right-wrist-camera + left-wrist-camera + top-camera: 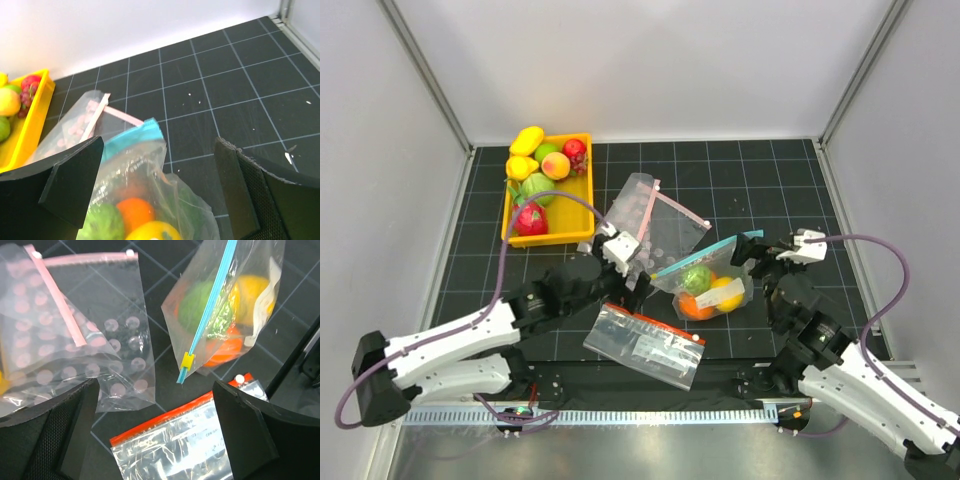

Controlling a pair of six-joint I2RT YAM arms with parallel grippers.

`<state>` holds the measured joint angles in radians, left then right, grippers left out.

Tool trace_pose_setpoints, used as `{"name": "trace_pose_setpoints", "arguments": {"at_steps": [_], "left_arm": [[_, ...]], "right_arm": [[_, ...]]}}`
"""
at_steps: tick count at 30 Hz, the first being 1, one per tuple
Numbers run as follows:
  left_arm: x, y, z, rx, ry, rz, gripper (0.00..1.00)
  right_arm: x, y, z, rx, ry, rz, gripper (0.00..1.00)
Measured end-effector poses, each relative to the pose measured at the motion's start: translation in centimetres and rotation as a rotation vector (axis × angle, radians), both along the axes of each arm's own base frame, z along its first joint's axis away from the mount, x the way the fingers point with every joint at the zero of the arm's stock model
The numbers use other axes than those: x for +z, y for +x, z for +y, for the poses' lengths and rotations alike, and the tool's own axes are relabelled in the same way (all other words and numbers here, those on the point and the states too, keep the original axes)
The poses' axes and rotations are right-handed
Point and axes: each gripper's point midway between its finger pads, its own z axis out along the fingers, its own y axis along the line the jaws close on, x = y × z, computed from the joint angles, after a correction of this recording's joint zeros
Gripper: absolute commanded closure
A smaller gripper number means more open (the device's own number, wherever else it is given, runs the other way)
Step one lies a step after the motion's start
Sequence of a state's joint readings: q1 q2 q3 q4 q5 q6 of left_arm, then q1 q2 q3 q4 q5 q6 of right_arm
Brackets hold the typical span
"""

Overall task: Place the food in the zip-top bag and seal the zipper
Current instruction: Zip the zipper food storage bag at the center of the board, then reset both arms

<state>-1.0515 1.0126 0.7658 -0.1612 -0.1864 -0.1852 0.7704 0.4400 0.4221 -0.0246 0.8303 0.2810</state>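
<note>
The zip-top bag (708,288) lies on the black mat and holds a green, an orange and a yellow piece of food. Its teal zipper (705,257) runs along the mouth; in the left wrist view the zipper (210,305) has a yellow slider (187,360) at its near end. My left gripper (634,282) is open and empty, just left of the bag, and hovers (155,405) over the red-orange strip bag. My right gripper (753,256) is open at the bag's right end. In the right wrist view it (157,152) straddles the bag (150,200) without closing on it.
A dotted clear bag with a pink strip (650,215) lies behind the zip-top bag. A flat clear bag with a red-orange strip (645,345) lies in front. A yellow tray (582,190) with several fruits stands at the back left.
</note>
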Motion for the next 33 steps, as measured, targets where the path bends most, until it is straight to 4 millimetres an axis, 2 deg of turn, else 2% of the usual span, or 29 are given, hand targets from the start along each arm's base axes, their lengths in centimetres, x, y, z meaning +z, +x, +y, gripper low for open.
{"name": "trace_pose_setpoints", "arguments": {"at_steps": [4,9,12,18,22,28,33], "left_arm": [[2.8,0.0,1.8,0.058,-0.109,-0.066,0.00],[5.4,1.4,4.7,0.243,-0.216,-0.109,0.00],[5.3,2.3,5.9,0.341,-0.224,-0.109,0.00],[3.3,3.6,7.8,0.494,-0.147,-0.095,0.00],[2.7,4.2,9.3,0.575,-0.124,-0.094,0.00],[3.5,4.8,11.0,0.641,-0.173,-0.094,0.00],[4.2,4.4,11.1,0.621,-0.222,-0.099,0.00]], "right_arm": [[1.5,0.2,-0.7,-0.073,0.049,0.018,0.00],[2.2,0.4,-1.2,-0.135,0.092,0.044,0.00],[2.3,0.5,-1.2,-0.155,0.115,0.056,0.00],[3.2,0.3,-1.7,-0.180,0.112,0.066,0.00],[3.6,0.1,-2.5,-0.218,0.098,0.061,0.01],[3.2,-0.7,-4.0,-0.267,0.091,0.063,0.00],[3.4,-1.9,-5.2,-0.270,0.146,0.015,0.00]]}}
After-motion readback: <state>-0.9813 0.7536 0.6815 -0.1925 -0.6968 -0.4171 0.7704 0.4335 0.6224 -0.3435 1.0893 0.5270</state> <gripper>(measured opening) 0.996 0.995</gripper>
